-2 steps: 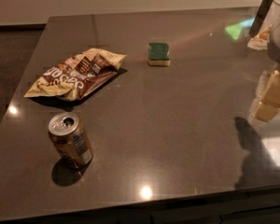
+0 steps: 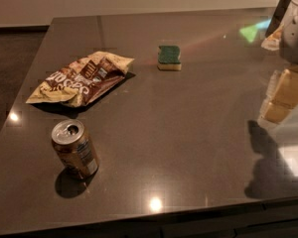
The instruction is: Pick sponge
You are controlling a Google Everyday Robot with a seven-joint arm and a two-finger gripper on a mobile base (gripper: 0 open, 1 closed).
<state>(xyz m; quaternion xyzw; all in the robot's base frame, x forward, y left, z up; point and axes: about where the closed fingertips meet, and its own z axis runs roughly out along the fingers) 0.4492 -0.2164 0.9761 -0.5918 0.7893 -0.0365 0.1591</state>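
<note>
The sponge [image 2: 169, 57] lies flat on the dark table [image 2: 188, 133], towards the back middle. It has a dark green top over a pale yellow base. My gripper [image 2: 284, 97] hangs at the right edge of the view, above the table's right side, well to the right of the sponge and nearer the front. Its cream-yellow fingers point down. Nothing is seen between them.
A crumpled brown and cream snack bag [image 2: 79, 78] lies at the left. An opened can [image 2: 74, 148] stands at the front left. The table's front edge runs along the bottom of the view. The gripper's shadow [image 2: 268, 157] falls on the table at the front right.
The view has not shifted. The gripper stays at the right edge, and the sponge, bag and can have not moved on the table.
</note>
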